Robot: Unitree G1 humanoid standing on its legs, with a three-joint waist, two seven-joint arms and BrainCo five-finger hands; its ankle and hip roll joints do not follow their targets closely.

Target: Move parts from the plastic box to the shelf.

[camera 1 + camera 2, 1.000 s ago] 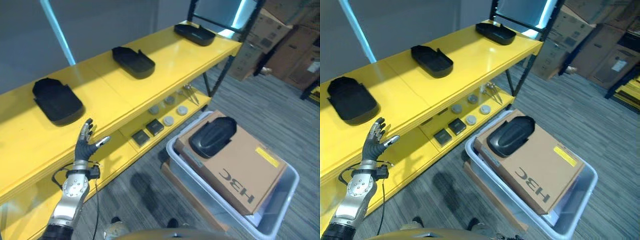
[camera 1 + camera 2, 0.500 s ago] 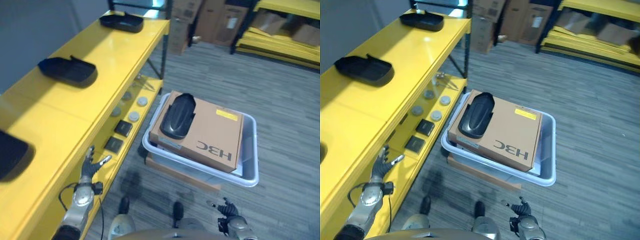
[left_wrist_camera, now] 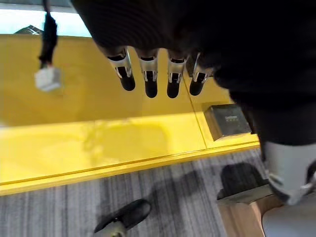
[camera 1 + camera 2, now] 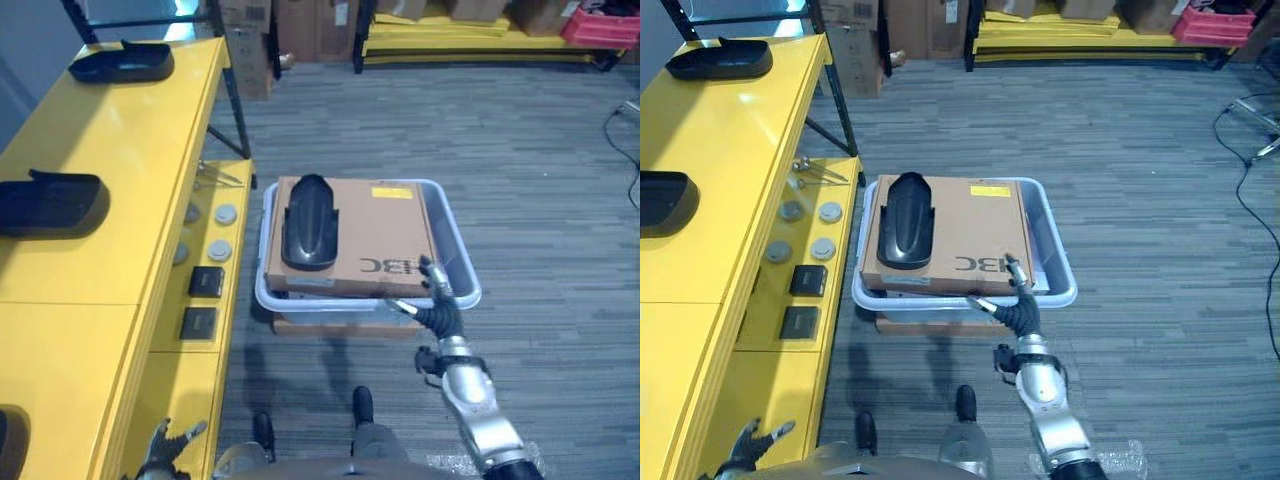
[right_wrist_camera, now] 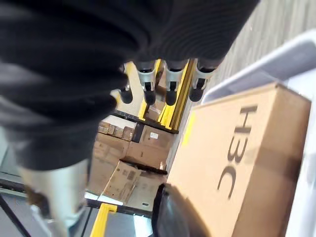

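Left eye view is showing the right hand [image 4: 438, 305] hovering with fingers [image 5: 170, 86] straight and empty at the box [image 4: 463, 268] rim, likely lining up for the part [image 4: 306, 223] lying atop the carton [image 4: 385, 235]; left hand [image 4: 165, 452] is hanging relaxed beside the shelf [image 4: 90, 300].

Seen from very close along the right hand [image 5: 163, 84], its silver, dark-tipped fingers [image 5: 171, 91] reach out straight and hold nothing. Just past the fingertips lies a brown cardboard box [image 5: 232, 168] printed with dark letters, resting inside a pale plastic box [image 5: 276, 54]. A black moulded part [image 5: 173, 215] sits on the cardboard's far end. Beyond the fingers stand stacked cardboard cartons [image 5: 133, 163] and yellow shelf rails [image 5: 175, 106].
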